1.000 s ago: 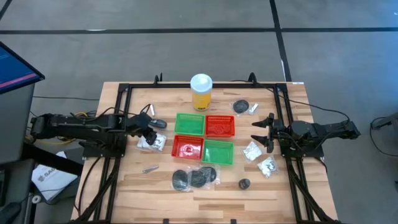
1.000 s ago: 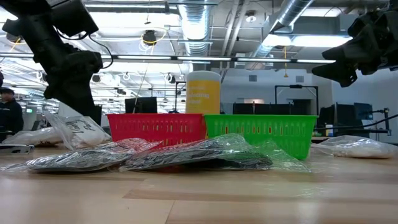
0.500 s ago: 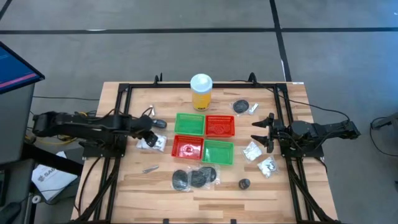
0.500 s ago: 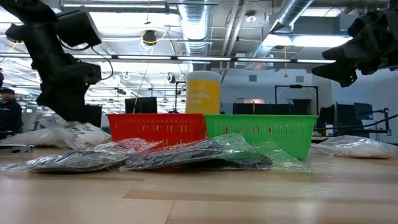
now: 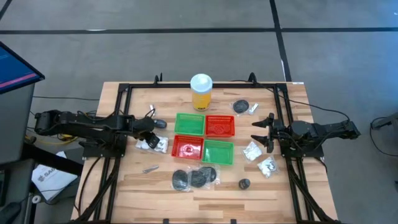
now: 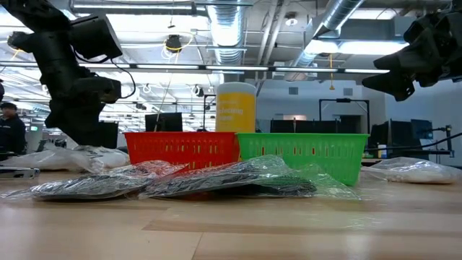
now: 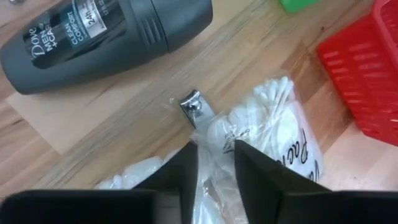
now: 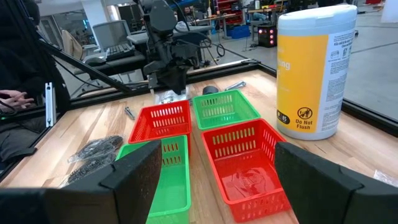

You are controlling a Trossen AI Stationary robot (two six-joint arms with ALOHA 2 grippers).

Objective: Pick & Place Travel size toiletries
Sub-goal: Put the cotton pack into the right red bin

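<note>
The left gripper (image 7: 214, 163) sat down on the cotton-swab packet (image 7: 273, 134) beside the red basket (image 7: 367, 74), fingers narrowed around its film, so lifting looked next, while the right gripper (image 5: 264, 131) waited wide open.

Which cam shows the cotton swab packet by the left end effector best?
Left wrist view: the cotton swab packet lies at the fingers, swabs and print visible. High view shows a small white patch beside the red basket; low view a crumpled bag.

Wooden table (image 5: 273, 193) with four mesh baskets (image 5: 204, 138) – two red, two green – beside a yellow canister (image 5: 201, 92), perhaps wipes
</note>
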